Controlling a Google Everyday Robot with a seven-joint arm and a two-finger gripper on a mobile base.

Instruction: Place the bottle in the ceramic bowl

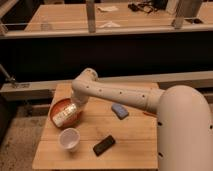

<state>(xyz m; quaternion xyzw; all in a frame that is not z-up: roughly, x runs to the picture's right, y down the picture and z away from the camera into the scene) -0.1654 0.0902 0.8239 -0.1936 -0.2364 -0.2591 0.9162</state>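
The orange-red ceramic bowl (59, 106) sits at the left edge of the wooden table (125, 137). The small whitish bottle (65, 115) with a pale label lies tilted over the bowl's inside, at the end of my arm. My gripper (71, 108) is right over the bowl, at the bottle's upper end. The arm (120, 95) reaches in from the right across the table.
A white paper cup (69, 139) stands just in front of the bowl. A black flat object (104, 145) lies to the cup's right. A blue object (119, 110) lies mid-table under the arm. A bench and railing run behind the table.
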